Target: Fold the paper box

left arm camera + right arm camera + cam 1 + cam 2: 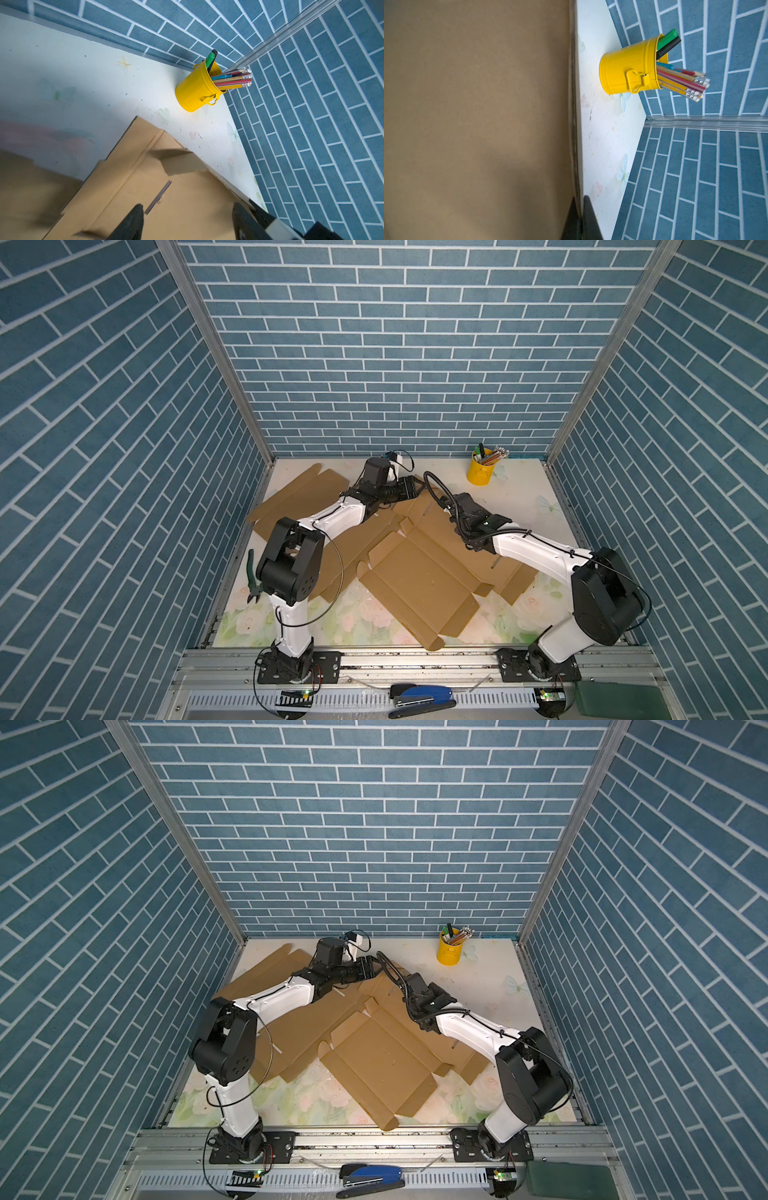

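Currently the paper box (419, 576) lies unfolded on the counter (519, 489), its long axis running from the near edge toward the far middle. The right end effector (580, 199) is pinched shut on a raised panel edge at that far end. The left end effector (187, 207), spread wide and empty, hangs just over the cardboard beside it, so the next flap probably sits nearer the left.

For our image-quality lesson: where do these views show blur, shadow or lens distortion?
Left wrist view: the nearest cardboard is smeared soft, the yellow bucket crisp. Right wrist view: the close cardboard flap is soft, partly shadowed. Both top views: wide lens splays the brick walls outward.
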`<state>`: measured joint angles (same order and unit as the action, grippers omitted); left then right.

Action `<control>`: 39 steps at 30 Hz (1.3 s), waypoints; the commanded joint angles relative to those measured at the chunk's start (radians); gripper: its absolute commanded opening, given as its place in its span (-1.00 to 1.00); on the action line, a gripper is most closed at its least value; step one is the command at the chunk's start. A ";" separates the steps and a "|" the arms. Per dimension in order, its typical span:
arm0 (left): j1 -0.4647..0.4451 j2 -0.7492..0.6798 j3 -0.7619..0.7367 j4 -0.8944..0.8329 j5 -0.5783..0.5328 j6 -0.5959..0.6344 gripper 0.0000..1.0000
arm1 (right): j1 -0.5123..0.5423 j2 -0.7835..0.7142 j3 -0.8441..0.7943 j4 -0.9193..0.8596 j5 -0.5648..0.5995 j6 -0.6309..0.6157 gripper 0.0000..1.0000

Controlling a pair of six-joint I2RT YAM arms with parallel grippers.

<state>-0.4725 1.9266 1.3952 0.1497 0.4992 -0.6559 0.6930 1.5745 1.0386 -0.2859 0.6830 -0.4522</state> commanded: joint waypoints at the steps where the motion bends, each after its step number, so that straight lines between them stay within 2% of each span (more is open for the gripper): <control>1: -0.001 0.052 0.073 0.018 0.055 -0.011 0.37 | 0.023 -0.033 -0.034 0.090 0.007 -0.035 -1.00; 7: -0.031 0.140 0.171 -0.031 0.088 0.024 0.30 | 0.036 -0.034 -0.031 0.108 0.027 -0.054 -1.00; 15: -0.072 0.144 0.095 0.062 0.126 -0.025 0.11 | 0.052 -0.025 -0.029 0.144 0.055 -0.053 -1.00; 21: -0.067 0.164 0.084 0.080 0.137 -0.034 0.01 | 0.082 0.020 -0.040 0.194 0.105 -0.120 -1.00; 32: 0.071 -0.025 -0.084 0.049 0.150 0.006 0.02 | 0.082 0.002 -0.119 0.355 0.165 -0.273 -1.00; 39: 0.203 -0.112 -0.162 -0.007 0.093 0.090 0.04 | 0.082 -0.037 -0.175 0.460 0.169 -0.354 -1.00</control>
<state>-0.3138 1.8324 1.2488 0.1776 0.6224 -0.6235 0.7677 1.5799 0.9001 0.0937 0.8394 -0.7403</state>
